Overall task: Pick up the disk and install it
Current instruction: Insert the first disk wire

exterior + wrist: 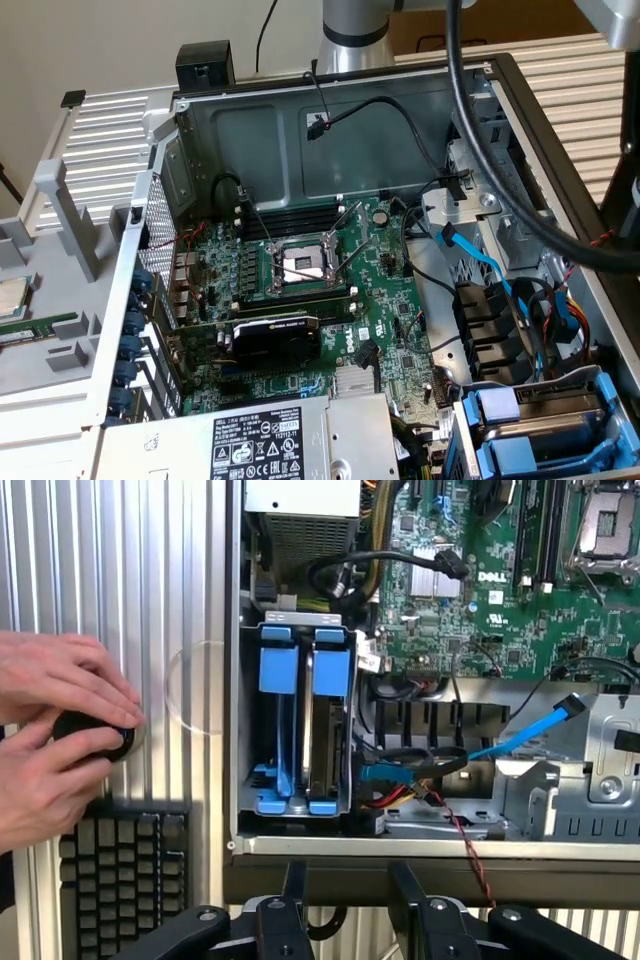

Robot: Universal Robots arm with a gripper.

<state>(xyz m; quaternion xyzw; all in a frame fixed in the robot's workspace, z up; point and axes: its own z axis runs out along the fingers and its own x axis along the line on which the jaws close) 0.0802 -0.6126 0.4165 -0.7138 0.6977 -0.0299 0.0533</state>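
The disk [324,730] stands on edge in the drive cage [243,780], just beside another blue carrier [278,680]. My wrist view has the claw [348,870] spread and empty outside the case, with a person's hands [60,685] near a keyboard [120,870]. The exterior view gives me the motherboard [300,300].

Disk [323,742] [556,396]: silver metal drive in a bright blue carrier frame. It stands on edge inside the drive cage [243,780] at the case corner. Blue front end faces outward, level with the neighbouring blue carrier [278,715] just beside it.
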